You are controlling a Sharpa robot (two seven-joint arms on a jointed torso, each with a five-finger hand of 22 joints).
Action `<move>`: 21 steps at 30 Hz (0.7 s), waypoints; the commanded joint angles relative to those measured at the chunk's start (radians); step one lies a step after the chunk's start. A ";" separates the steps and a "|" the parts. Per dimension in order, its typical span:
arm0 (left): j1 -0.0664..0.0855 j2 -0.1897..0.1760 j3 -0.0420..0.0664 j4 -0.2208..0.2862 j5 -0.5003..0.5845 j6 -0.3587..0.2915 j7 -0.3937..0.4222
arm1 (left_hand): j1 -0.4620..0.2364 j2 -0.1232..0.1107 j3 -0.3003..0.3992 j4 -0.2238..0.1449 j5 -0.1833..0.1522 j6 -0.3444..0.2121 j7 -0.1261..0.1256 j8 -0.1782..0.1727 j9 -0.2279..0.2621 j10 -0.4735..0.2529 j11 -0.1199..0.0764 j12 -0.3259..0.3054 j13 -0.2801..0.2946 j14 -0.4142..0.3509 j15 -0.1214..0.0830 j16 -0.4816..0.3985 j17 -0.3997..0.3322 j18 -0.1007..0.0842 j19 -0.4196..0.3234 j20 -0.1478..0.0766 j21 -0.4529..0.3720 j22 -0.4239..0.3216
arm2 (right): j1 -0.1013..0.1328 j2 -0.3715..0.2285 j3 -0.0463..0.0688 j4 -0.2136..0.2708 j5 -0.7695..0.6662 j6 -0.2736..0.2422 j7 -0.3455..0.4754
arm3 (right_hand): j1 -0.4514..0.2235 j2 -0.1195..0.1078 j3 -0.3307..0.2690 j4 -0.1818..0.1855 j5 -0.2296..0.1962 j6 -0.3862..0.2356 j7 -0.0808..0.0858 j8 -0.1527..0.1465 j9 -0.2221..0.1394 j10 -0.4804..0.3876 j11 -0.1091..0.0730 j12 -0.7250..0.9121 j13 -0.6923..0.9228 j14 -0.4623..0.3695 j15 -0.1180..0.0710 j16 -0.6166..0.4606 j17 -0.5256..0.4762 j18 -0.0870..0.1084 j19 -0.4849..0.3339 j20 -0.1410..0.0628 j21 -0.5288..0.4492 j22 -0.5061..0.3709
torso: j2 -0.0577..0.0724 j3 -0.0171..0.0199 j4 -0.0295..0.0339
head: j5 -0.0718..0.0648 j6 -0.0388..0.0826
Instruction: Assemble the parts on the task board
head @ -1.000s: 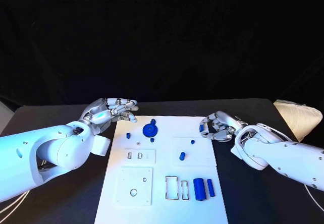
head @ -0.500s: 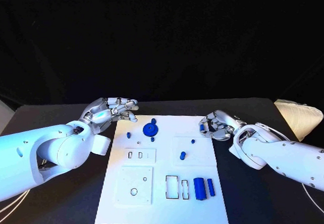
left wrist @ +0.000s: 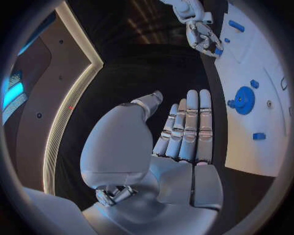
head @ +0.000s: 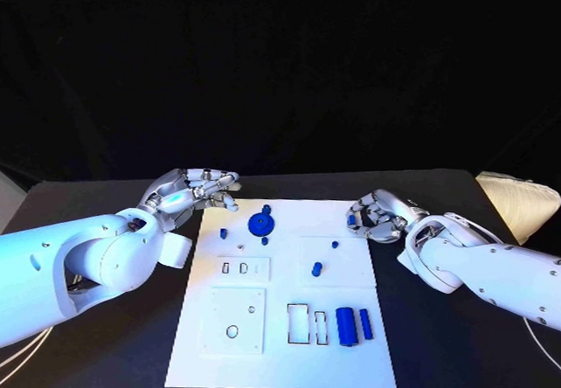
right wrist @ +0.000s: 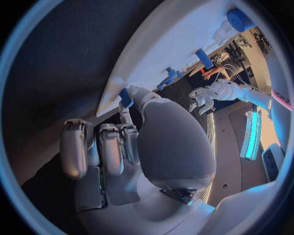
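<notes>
**Small stiff parts, a pinch at the far right corner**

We found the task board lying flat in the middle of the black table, with the blue parts spread over it: a gear near the far edge, a small peg near the middle, and two blue bars side by side at the near right, next to open slots.

The right hand sat at the board's far right corner, and its wrist camera showed a small blue part pinched between thumb and a fingertip, just at the board's edge. The left hand was off the board's far left corner holding nothing; from its own wrist camera its fingers lay straight and close together, the thumb apart.

We judged the parts light, rigid and smooth (likely moulded plastic), so apt to slip or twist in metal fingertips. We reckoned a fingertip pinch across the round sides would serve best for the bars, and the rim or hub for the gear.
</notes>
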 commanded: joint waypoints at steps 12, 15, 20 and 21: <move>0.000 0.002 0.001 0.001 -0.027 0.017 -0.015 | -0.008 0.000 0.018 -0.011 0.003 0.006 0.002 -0.005 0.000 0.063 -0.012 0.032 0.014 0.006 -0.011 0.030 0.009 0.004 -0.017 -0.004 0.033 0.019 | 0.006 -0.002 0.002 0.045 0.003 -0.043 -0.040 | -0.001 0.018 0.033 -0.016 -0.018 0.021 -0.015 0.039 0.019 0.071 -0.017 0.010 0.226 0.106 -0.013 0.004 0.263 -0.011 0.031 -0.012 0.014 0.161 | -0.002 0.0012 -0.0022 | 0.004 -0.002; 0.001 0.004 0.001 0.000 -0.059 0.011 -0.043 | -0.023 -0.004 0.024 -0.016 0.003 0.031 -0.014 0.011 0.007 0.119 -0.033 0.077 0.037 0.052 -0.032 0.100 0.042 0.006 0.002 -0.017 0.081 0.046 | 0.023 -0.004 0.003 0.071 0.004 -0.044 -0.077 | -0.008 0.015 0.034 -0.017 -0.024 0.020 -0.016 0.045 0.022 0.071 -0.018 0.009 0.225 0.106 -0.014 0.004 0.263 -0.011 0.031 -0.013 0.014 0.161 | -0.005 0.0004 -0.0029 | 0.004 -0.001; 0.002 0.011 0.001 -0.008 -0.146 0.012 -0.156 | -0.072 -0.002 -0.002 -0.004 0.004 0.052 -0.047 0.053 0.026 0.179 -0.072 0.224 0.138 0.122 -0.069 0.301 0.149 0.005 0.045 -0.054 0.207 0.122 | 0.065 -0.003 0.004 0.120 0.018 -0.031 -0.127 | -0.019 0.015 0.040 -0.017 -0.038 0.010 -0.016 0.050 0.024 0.063 -0.019 0.000 0.218 0.106 -0.015 0.004 0.263 -0.012 0.033 -0.015 0.018 0.165 | -0.015 -0.0009 -0.0028 | 0.003 0.000; 0.003 0.014 0.001 -0.012 -0.167 0.016 -0.186 | -0.076 -0.001 -0.007 -0.003 0.003 0.057 -0.057 0.069 0.035 0.165 -0.079 0.273 0.179 0.136 -0.077 0.355 0.177 0.005 0.052 -0.063 0.246 0.147 | 0.073 0.000 0.004 0.129 0.021 -0.028 -0.136 | -0.020 0.015 0.041 -0.017 -0.038 0.009 -0.016 0.050 0.024 0.063 -0.019 0.000 0.217 0.106 -0.015 0.004 0.263 -0.012 0.034 -0.015 0.019 0.166 | -0.017 -0.0011 -0.0026 | 0.004 -0.002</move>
